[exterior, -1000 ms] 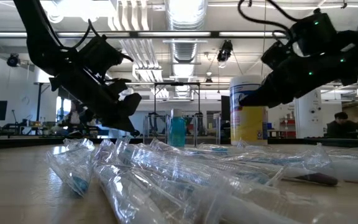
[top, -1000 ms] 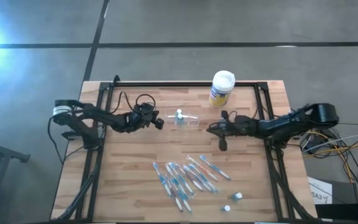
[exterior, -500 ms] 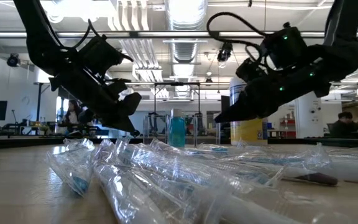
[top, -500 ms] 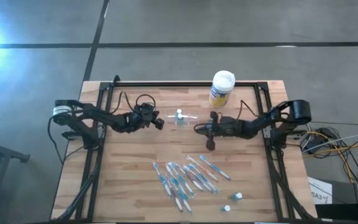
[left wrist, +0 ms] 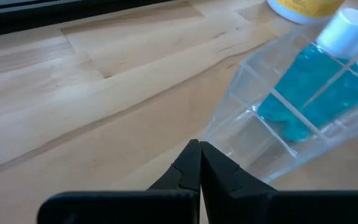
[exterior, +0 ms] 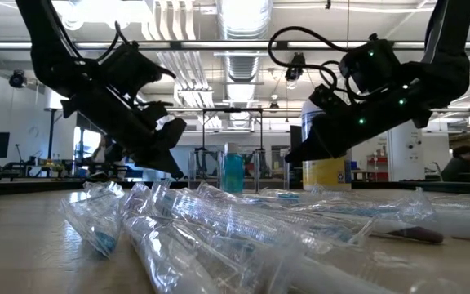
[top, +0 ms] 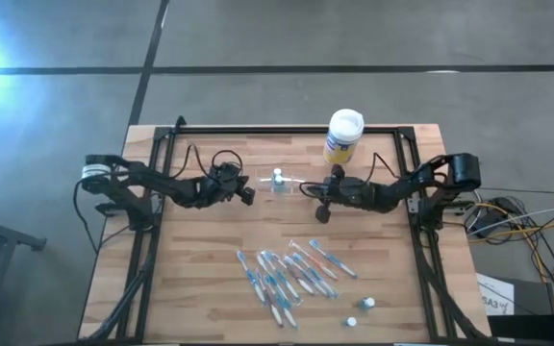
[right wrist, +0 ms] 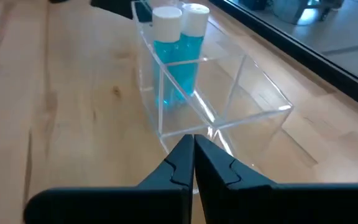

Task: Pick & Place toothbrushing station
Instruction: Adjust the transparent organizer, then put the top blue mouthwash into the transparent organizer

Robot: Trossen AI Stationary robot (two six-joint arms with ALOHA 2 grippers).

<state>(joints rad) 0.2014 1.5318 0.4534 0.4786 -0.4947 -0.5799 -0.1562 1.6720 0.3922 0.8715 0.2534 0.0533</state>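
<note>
The toothbrushing station (top: 287, 182) is a small clear plastic box with compartments. It stands on its base on the wooden table, with two blue white-capped tubes (right wrist: 180, 59) upright inside. My left gripper (top: 249, 193) is shut, with its tips (left wrist: 199, 146) low at the station's left corner. My right gripper (top: 307, 189) is shut too, its tips (right wrist: 193, 138) near the top of the station's right end wall. Wrapped toothbrushes (top: 287, 274) lie nearer the table's front. My left gripper's shut fingertips (left wrist: 194, 155) slant down from the table's left, right at the station's lower corner (left wrist: 211, 132); I cannot tell whether they touch it. My right gripper's shut fingertips (right wrist: 185, 152) slant down from the table's right, near the top of the station's end wall (right wrist: 229, 127); I cannot tell whether they touch it.
A yellow canister with a white lid (top: 342, 136) stands just beyond the right gripper, toward the far edge. Two tiny white-capped tubes (top: 366, 304) lie at the front right. A black frame (top: 258, 129) runs around the table's edges.
My right gripper has swung toward the table's left and sunk lower, coming in to the station's right end with its fingers shut throughout. The station and my left gripper have stayed where they were.
</note>
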